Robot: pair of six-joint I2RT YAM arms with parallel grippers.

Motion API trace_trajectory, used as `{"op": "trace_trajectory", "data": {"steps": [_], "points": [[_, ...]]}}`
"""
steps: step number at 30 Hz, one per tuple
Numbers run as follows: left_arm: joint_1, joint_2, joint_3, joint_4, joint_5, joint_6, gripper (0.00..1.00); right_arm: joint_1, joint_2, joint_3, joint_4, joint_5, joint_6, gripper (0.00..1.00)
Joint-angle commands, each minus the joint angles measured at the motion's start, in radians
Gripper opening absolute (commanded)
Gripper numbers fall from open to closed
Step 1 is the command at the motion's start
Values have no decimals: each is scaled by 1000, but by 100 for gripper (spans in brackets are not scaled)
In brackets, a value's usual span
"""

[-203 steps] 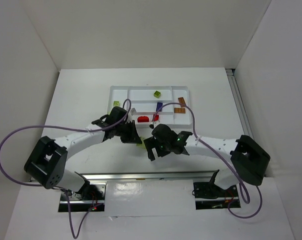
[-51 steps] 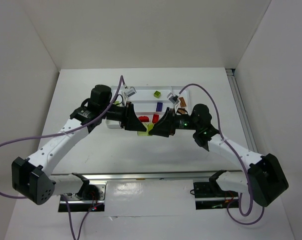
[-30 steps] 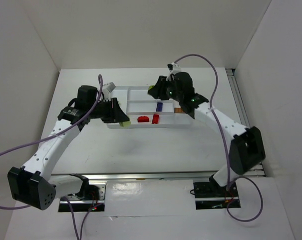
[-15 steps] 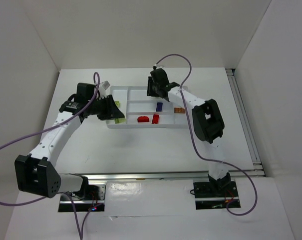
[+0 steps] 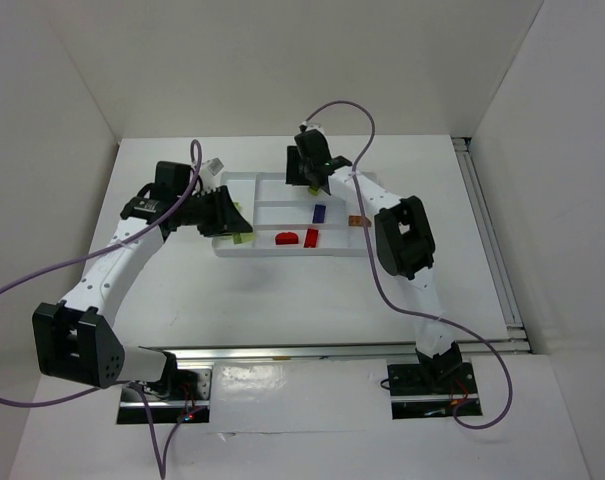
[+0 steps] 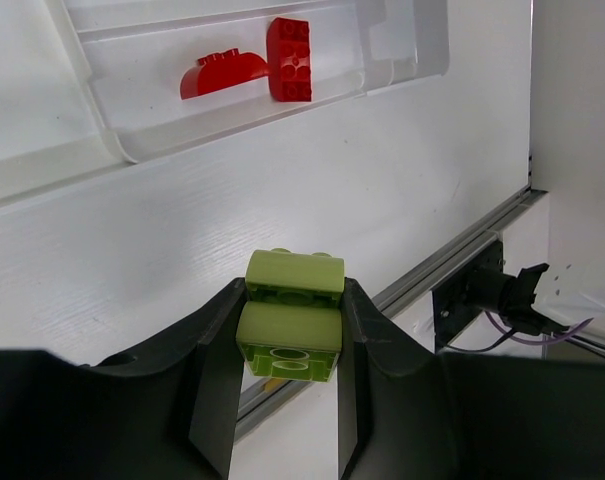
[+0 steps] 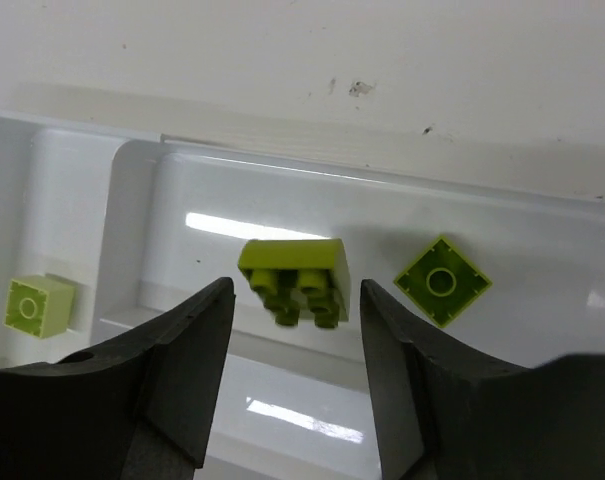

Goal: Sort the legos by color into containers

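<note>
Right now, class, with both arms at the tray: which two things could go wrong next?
1. The left tool grips a lime brick that seems to hang over bare table beside the tray; released here, it would likely miss.
2. The right tool has its jaws clear of a second lime brick that looks tilted; it may tumble against the square lime piece.

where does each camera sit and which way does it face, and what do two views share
Top external: above and behind, looking down on the flat white divided plastic tray; left arm and right arm show.
Left wrist: on its arm, facing the tray past the left gripper, shut on a lime studded plastic brick.
Right wrist: on its arm, facing down into a tray compartment; right gripper open around a second lime brick.
Shared: top and left wrist show the red arched plastic brick.
</note>
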Motion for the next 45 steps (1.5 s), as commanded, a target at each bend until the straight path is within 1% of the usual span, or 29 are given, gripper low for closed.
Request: {"op": "trace_trajectory", "data": {"steps": [1,2,4,5,6,7,8,10,11,12,13,14,15,16,17,18,19,20,21,22,23,24,25,28,29,31,33,40,45], "points": [[7,4,40,21,41,8,0,10,-56,37,-18,10,-14,63],[7,4,31,21,50,8,0,10,-97,15,-6,10,-14,63],[7,4,31,21,60,8,0,10,-146,-66,32,19,-14,73],[7,4,31,21,60,8,0,10,-168,-88,46,19,-14,79],[7,4,31,21,60,8,0,10,-194,-97,46,19,-23,82],[7,4,31,21,60,8,0,10,-194,-83,35,19,-23,82],[7,-5,31,21,75,8,0,10,-194,-68,23,19,-23,82],[7,-5,31,30,89,8,0,10,-185,-46,-9,19,-14,73],[7,-5,31,30,100,17,0,19,-200,-66,-9,10,-14,68],[7,-14,31,30,100,27,0,19,-256,-101,4,10,-14,63],[7,-15,31,30,119,38,0,35,-303,-219,26,-5,-14,63],[7,-15,31,30,150,63,0,44,-415,-387,101,-79,-2,67],[7,-15,31,30,150,63,0,44,-417,-388,101,-79,-2,67],[7,-15,22,30,170,84,0,44,-549,-481,206,-202,16,70],[7,-15,11,30,217,95,0,44,-621,-658,262,-267,30,76],[7,-15,11,39,247,106,0,33,-687,-737,309,-332,51,78],[7,-15,0,39,264,106,0,33,-811,-802,383,-442,76,78],[7,-24,-10,39,290,115,0,33,-866,-901,402,-491,76,80],[7,-24,-10,57,314,115,0,33,-913,-937,413,-537,76,81],[7,-24,-21,83,337,115,0,33,-993,-966,426,-640,76,83],[7,-33,-30,99,394,115,0,33,-1027,-1018,440,-689,76,84],[7,-33,-30,117,422,124,0,33,-1054,-1043,460,-740,76,88],[7,-33,-30,151,445,124,0,33,-1096,-1062,503,-818,90,90],[7,-24,-52,206,527,111,0,44,-1121,-1108,564,-892,139,94],[7,-24,-76,261,581,95,0,44,-1121,-1108,596,-907,150,94],[7,-34,-96,316,620,72,0,68,-1101,-1108,609,-918,161,96],[7,-47,-106,350,629,58,0,94,-1072,-1099,618,-928,161,97],[-3,-67,-96,360,663,49,0,127,-997,-1068,653,-918,151,97],[-3,-67,-96,370,672,49,0,127,-935,-1057,727,-937,187,87]]}}
